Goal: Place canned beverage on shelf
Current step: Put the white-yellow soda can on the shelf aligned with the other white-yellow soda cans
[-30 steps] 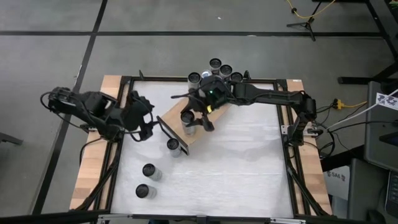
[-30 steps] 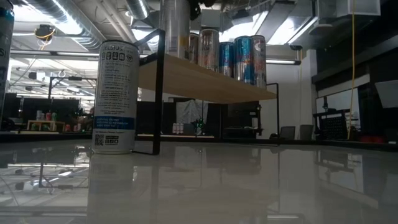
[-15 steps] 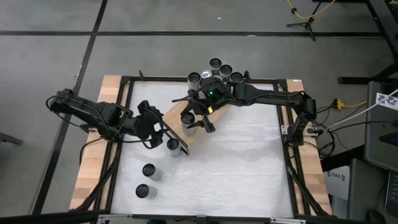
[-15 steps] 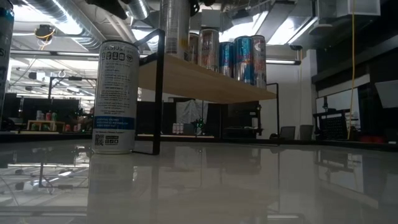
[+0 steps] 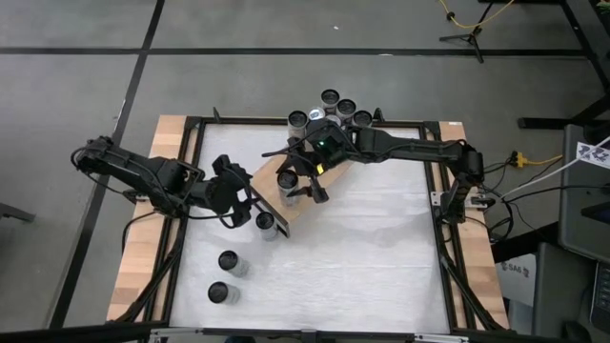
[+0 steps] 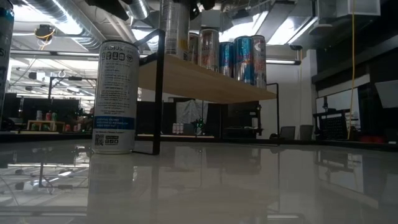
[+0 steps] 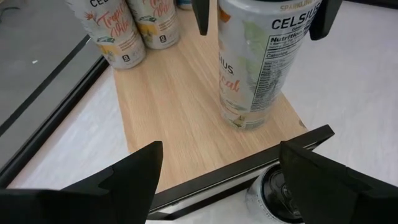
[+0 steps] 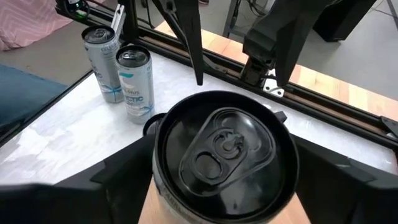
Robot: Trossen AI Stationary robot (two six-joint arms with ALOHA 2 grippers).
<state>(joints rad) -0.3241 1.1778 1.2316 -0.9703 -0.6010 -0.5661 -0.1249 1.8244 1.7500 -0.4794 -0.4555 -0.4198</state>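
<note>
The shelf (image 5: 305, 176), a light wooden board with black frame ends, lies aslant across the table's far left. A pale Celsius can (image 7: 255, 62) stands upright on it near its near end. My right gripper (image 5: 300, 193) is open over this can, one finger (image 7: 200, 15) on each side of its upper part. Several more cans (image 5: 329, 107) stand at the shelf's far end. My left gripper (image 7: 217, 186) hangs open above the shelf's near frame end, nothing between its fingers. Another can (image 5: 265, 222) stands on the table just off that end.
Two cans (image 5: 224, 276) stand on the white table near its front left. In the low view a tall can (image 6: 115, 96) stands on the table in front of the raised shelf (image 6: 205, 81). The table's right half is bare white surface (image 5: 381, 248).
My left gripper has come down and toward the table's right edge, up to the shelf's near end, and has kept still since. It stays open. The can on the shelf stands where it was.
</note>
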